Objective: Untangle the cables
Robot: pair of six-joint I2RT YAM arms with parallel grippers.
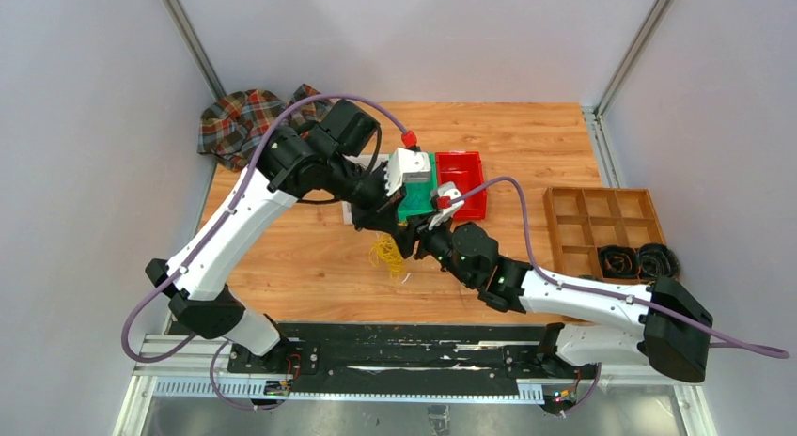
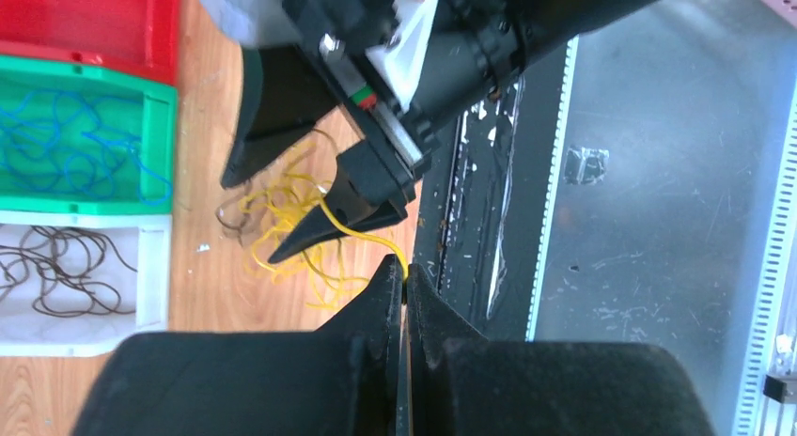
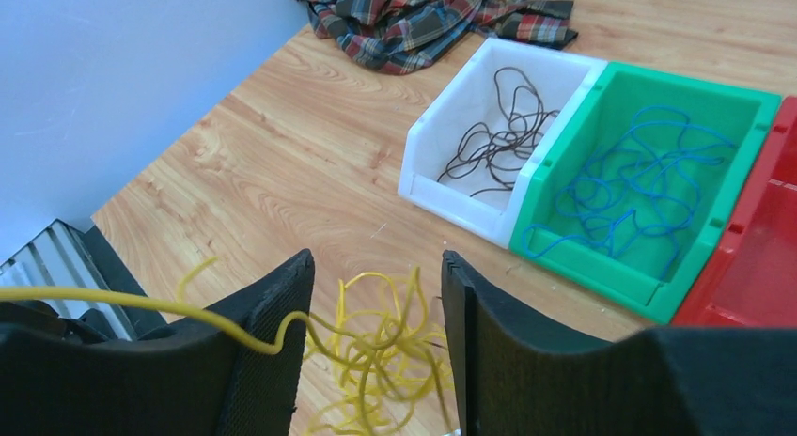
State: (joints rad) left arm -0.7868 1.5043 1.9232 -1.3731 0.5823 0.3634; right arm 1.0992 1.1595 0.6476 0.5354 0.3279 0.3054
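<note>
A tangle of yellow cables (image 3: 385, 351) hangs above the wooden table, also seen from above as the yellow cables (image 1: 386, 255). My left gripper (image 2: 404, 272) is shut on one yellow strand (image 2: 362, 234) that runs out of the tangle. My right gripper (image 3: 376, 262) stands open over the tangle, its fingers on either side, and that strand drapes across its left finger (image 3: 268, 347). Black cables (image 3: 498, 135) lie in a white bin (image 3: 456, 206). Blue cables (image 3: 639, 182) lie in a green bin (image 3: 611, 276).
A red bin (image 3: 752, 257) stands beside the green one. A plaid cloth (image 1: 240, 121) lies at the far left corner. A wooden compartment tray (image 1: 601, 215) at the right holds black wire coils (image 1: 639, 260). A black rail (image 1: 404, 347) runs along the near edge.
</note>
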